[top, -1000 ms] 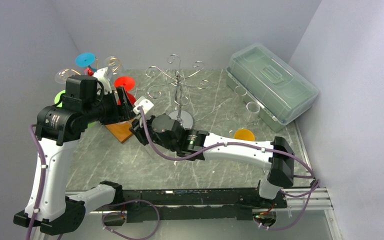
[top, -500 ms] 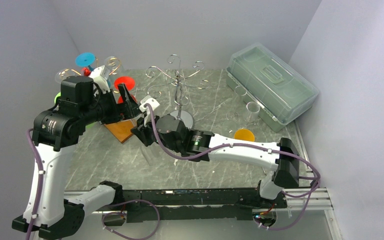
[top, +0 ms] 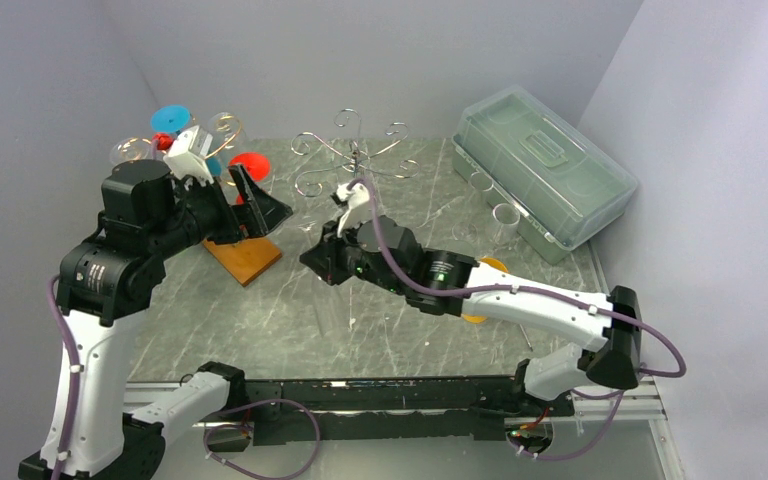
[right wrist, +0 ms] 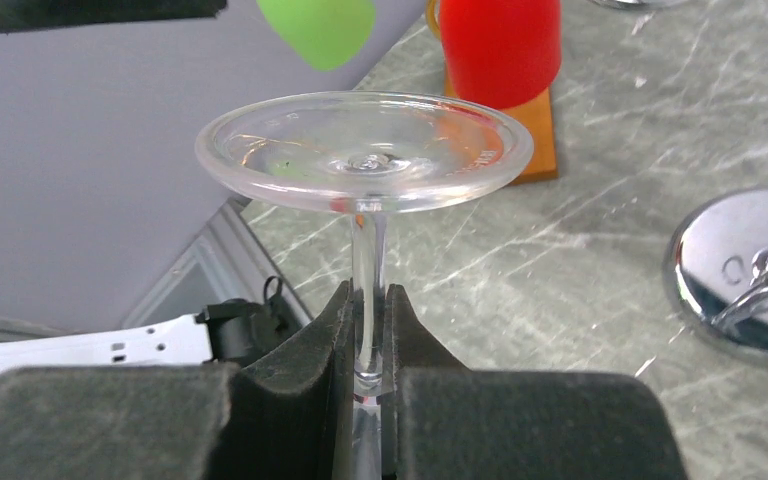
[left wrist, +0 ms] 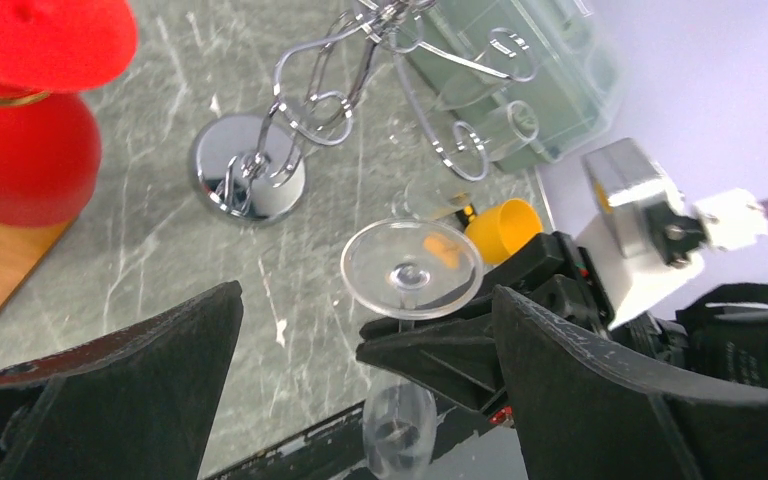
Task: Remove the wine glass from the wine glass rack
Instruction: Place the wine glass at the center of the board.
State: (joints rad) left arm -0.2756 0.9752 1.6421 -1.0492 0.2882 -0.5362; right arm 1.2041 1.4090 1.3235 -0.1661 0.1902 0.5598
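Top external: high, behind arm bases, tilted down and forward; far off; takes in whole bench (top: 290,330), both arms, walls.
Left wrist: on left arm, looks down between spread left pincer fingers (left wrist: 120,390) toward bench's right side; mid range.
Right wrist: low, very near, sights along closed right pincer fingers (right wrist: 300,350) toward left wall.
Wrist views share wine glass (right wrist: 360,150), chrome rack base (left wrist: 248,175), red cup (right wrist: 500,45); top view covers same ground.

No readable text, label or number anywhere.
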